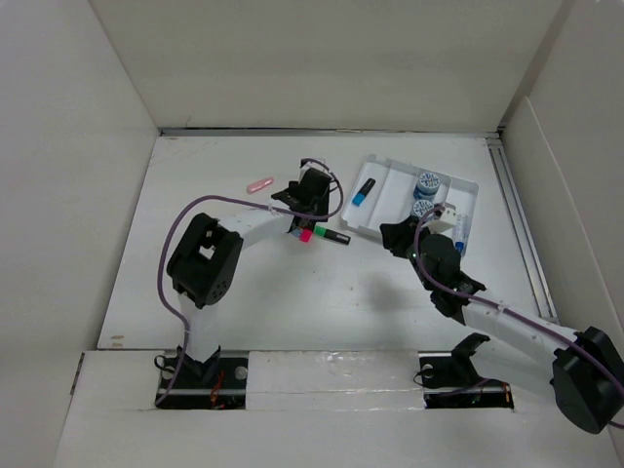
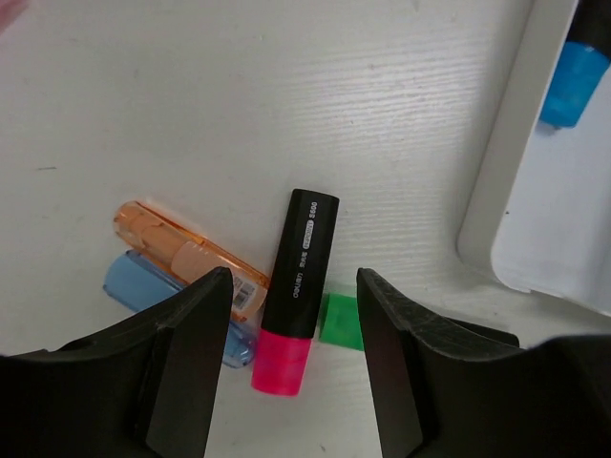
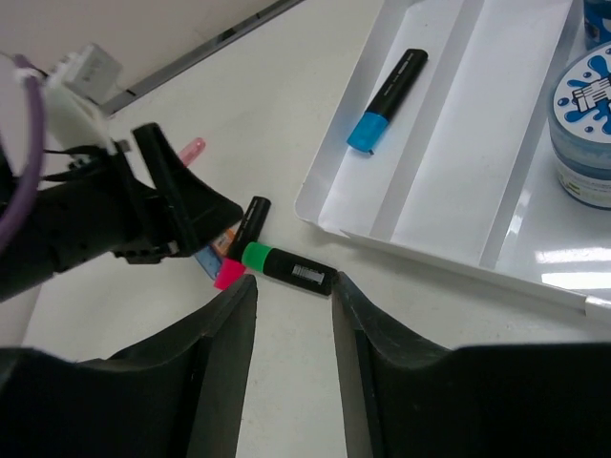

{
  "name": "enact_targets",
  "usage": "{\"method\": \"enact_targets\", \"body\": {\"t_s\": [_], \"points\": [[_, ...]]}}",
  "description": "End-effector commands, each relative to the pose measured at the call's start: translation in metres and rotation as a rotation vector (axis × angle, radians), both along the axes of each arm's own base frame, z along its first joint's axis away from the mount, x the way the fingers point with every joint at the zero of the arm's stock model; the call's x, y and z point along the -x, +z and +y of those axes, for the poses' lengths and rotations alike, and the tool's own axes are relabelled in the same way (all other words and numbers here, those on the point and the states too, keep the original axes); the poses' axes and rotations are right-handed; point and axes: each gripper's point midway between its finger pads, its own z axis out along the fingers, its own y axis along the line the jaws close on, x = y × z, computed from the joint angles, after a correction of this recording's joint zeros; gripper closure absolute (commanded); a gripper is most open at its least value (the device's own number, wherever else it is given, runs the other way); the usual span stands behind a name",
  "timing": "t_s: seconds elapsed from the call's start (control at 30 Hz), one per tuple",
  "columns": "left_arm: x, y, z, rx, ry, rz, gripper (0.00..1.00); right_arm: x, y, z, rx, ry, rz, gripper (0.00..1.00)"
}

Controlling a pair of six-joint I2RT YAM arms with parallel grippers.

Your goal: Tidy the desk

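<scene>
Looked like a robotics lab test cell, not a real office. The desk (image 1: 292,322) was a bare matte white top boxed in by plain white panels (image 1: 68,146) at 9, 12 and 3 o'clock. Left arm (image 1: 205,258) and right arm (image 1: 507,322) were mounted at 6 o'clock through a white front board (image 1: 331,370), with purple cable (image 1: 164,292) looped loose along them. A metal rail (image 1: 522,229) ran along the 3 o'clock edge. Props only: a white compartment tray (image 1: 393,185) at 1 o'clock and a few highlighters (image 2: 296,296) near centre.
</scene>
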Motion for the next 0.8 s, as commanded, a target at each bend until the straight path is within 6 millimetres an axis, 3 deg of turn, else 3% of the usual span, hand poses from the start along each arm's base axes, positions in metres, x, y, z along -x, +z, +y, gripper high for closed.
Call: {"method": "enact_targets", "body": {"t_s": [0.0,0.27,0.6,0.77], "points": [[-0.022,0.005,0.002,0.036,0.030,-0.006,0.50,-0.009,0.038,0.004,-0.041,0.002,-0.090,0.56],[-0.022,-0.010,0.000,0.046,-0.041,0.033,0.50,-0.009,0.034,0.016,-0.034,0.060,-0.074,0.54],[-0.021,-0.020,-0.007,0.003,-0.084,0.041,0.53,-0.009,0.036,0.014,-0.038,0.050,-0.081,0.54],[-0.016,-0.037,-0.005,-0.063,-0.087,0.065,0.56,-0.010,0.032,0.018,-0.022,0.069,-0.068,0.54]]}}
